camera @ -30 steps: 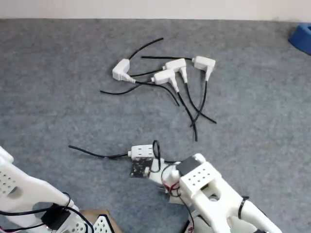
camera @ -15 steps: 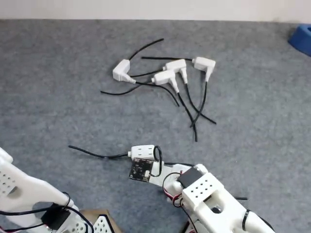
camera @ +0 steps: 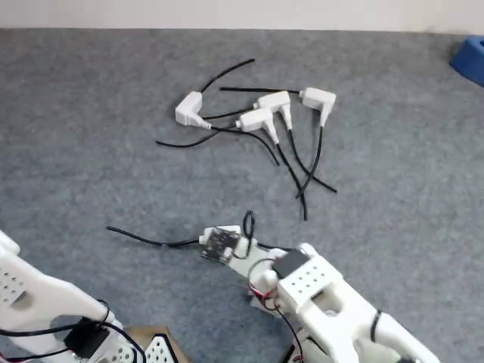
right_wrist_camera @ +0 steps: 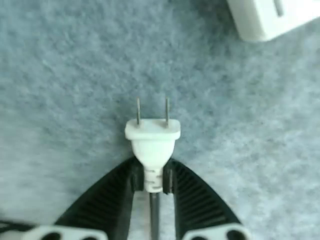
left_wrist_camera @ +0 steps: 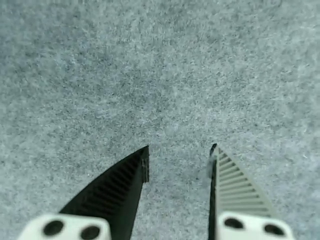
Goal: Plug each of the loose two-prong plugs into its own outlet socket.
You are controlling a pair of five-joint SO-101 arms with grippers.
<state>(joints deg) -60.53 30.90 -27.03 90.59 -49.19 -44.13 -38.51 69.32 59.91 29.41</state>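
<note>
My right gripper (right_wrist_camera: 152,172) is shut on the neck of a white two-prong plug (right_wrist_camera: 152,135), whose prongs point away from me over the grey carpet. Just beyond and to one side lies a white outlet socket (right_wrist_camera: 265,17) with a slot showing. From above, the right gripper (camera: 220,244) hovers over that socket (camera: 205,239), whose black cord (camera: 144,238) trails to the left. My left gripper (left_wrist_camera: 179,157) stands open over bare carpet with nothing between its fingers.
Several white plug or socket pieces (camera: 257,113) with tangled black cords lie at the far middle of the carpet. A blue object (camera: 470,57) sits at the far right edge. The left arm's body (camera: 38,302) fills the near left corner.
The right gripper has closed on the plug, beside the near socket, and now covers most of it in the high view. The far pieces have not moved.
</note>
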